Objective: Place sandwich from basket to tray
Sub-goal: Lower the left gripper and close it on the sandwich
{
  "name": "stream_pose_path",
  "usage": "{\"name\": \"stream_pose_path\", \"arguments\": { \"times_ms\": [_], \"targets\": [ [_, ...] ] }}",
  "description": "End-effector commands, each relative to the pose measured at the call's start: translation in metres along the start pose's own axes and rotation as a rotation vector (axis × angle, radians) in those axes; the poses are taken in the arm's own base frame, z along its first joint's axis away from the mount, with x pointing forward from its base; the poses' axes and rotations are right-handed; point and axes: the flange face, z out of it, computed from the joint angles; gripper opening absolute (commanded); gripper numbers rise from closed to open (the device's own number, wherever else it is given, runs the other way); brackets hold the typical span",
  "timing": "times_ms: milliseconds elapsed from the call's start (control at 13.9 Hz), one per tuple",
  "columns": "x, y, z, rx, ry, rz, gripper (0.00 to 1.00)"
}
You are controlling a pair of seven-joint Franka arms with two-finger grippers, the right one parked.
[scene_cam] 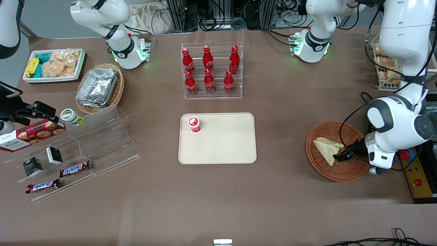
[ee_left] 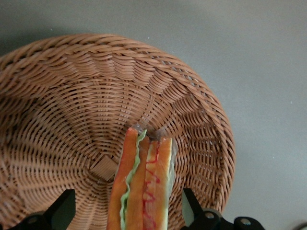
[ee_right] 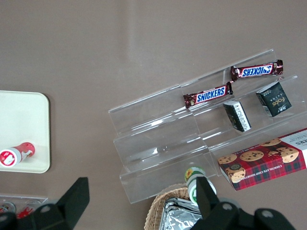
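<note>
— Where's your sandwich?
— In the basket, on edge, long axis along your gripper's reach, tip pointing away from it.
— Fingers?
— Spread wide, one either side of it, not touching.

Sandwich in the basket at the working arm's end, tray mid-tabletop.

The triangular clear-wrapped sandwich lies in the round reddish-brown wicker basket, with the left arm's gripper low over it, one finger on either side of the wedge, spread apart. The flat beige rectangular tray sits toward the parked arm's end from the basket and carries a small red-capped cup near one corner. A clear rack of red bottles stands farther from the front camera than the tray, on the brown tabletop.
</note>
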Motion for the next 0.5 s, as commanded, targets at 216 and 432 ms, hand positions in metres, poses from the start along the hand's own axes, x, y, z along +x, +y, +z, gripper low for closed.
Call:
{"name": "stream_pose_path", "arguments": {
  "times_ms": [216,432],
  "targets": [
    [-0.0101,-0.0005,0.0065,-0.008,-0.003,-0.016,0.64],
    [-0.0109,0.0028,0.0024,-0.011,-0.006,-0.011,0.23]
  ]
}}
